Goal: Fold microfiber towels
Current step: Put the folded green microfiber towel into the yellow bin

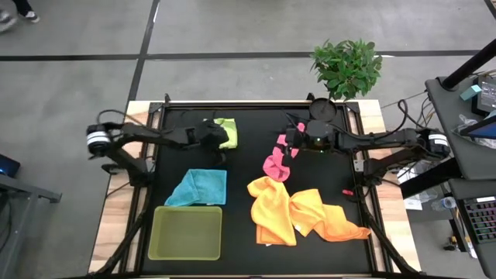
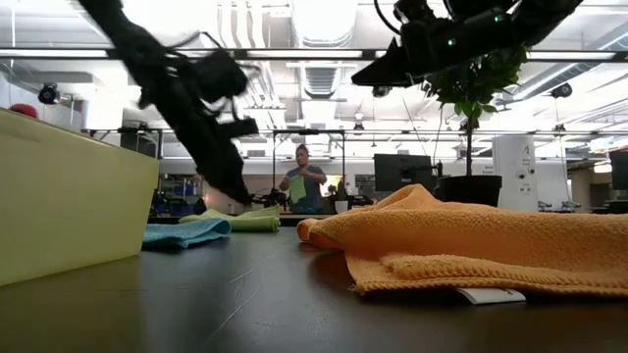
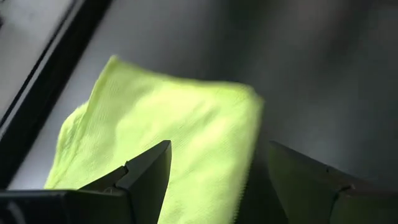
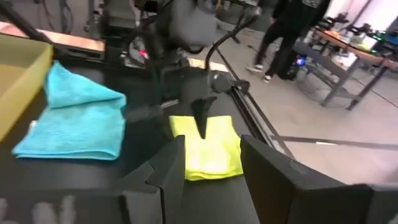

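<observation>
A folded lime-green towel (image 1: 227, 132) lies flat at the table's far left. My left gripper (image 3: 219, 149) stands open low over it, one finger over the cloth and the other past its edge. The towel (image 4: 208, 146) also shows in the right wrist view, with the left gripper (image 4: 200, 121) pointing down at its far edge. My right gripper (image 1: 288, 143) is open, raised high and held about level, with nothing between its fingers. A crumpled pink towel (image 1: 275, 165) lies on the table under and before it. A folded light-blue towel (image 1: 198, 188) lies nearer the front. My left gripper stands open over the lime-green towel's edge (image 3: 249, 124), coming at it slanting down from the table's left. Whether a fingertip touches the cloth, I cannot tell.
Orange cloth lies rumpled at the front right. A translucent lime-green tray (image 1: 186, 232) stands at the front left. A potted plant (image 1: 346, 66) is behind the far edge. A person (image 2: 299, 181) stands in the room beyond.
</observation>
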